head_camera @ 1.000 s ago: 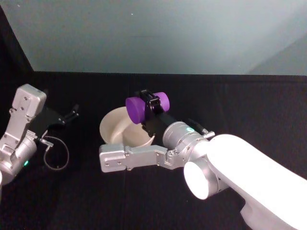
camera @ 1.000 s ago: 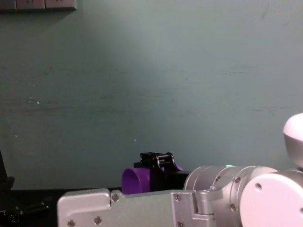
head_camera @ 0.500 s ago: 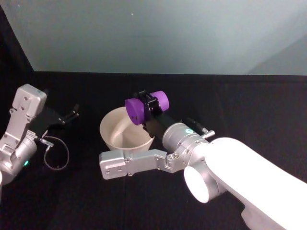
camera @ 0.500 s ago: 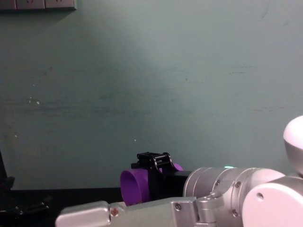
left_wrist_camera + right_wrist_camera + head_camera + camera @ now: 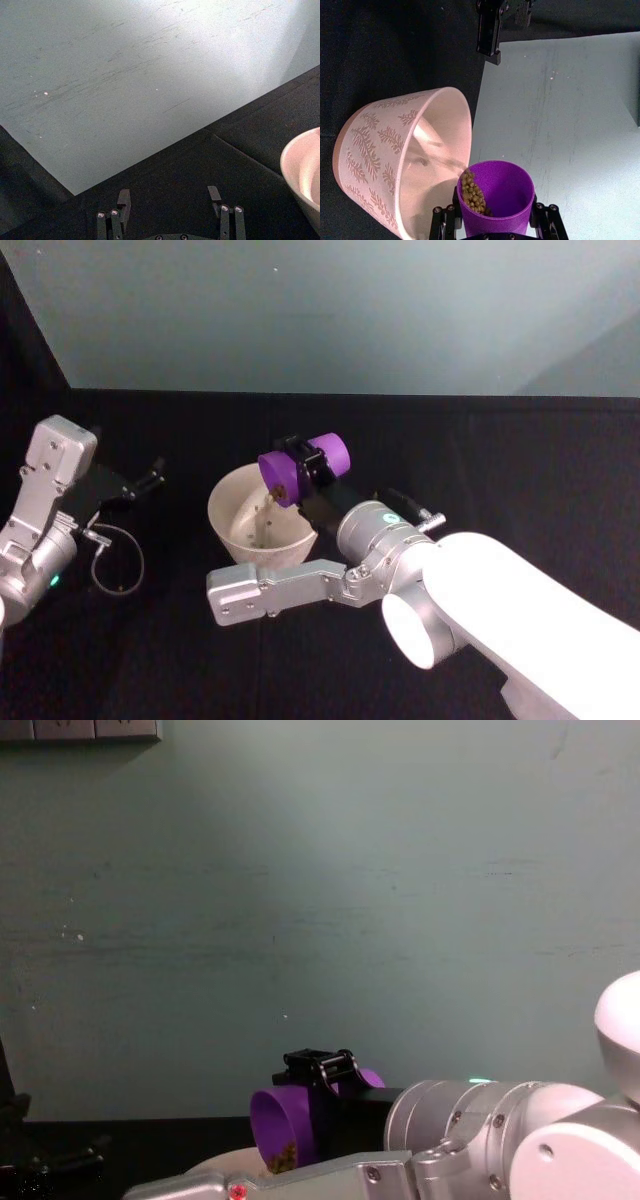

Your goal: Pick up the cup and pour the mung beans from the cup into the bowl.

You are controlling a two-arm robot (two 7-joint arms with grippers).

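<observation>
While the jaws of your right gripper clamp the cup at mid-wall, tipped over the bowl, mung beans spill in. Judged light, smooth, slightly yielding: squeeze moderately, below the lip. Left gripper parked at the left of the worktop, jaws apart.

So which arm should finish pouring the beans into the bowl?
Right. The right gripper holds the tipped cup over the bowl, beans spilling from its lip. The left gripper sits open off to the side, empty.
</observation>
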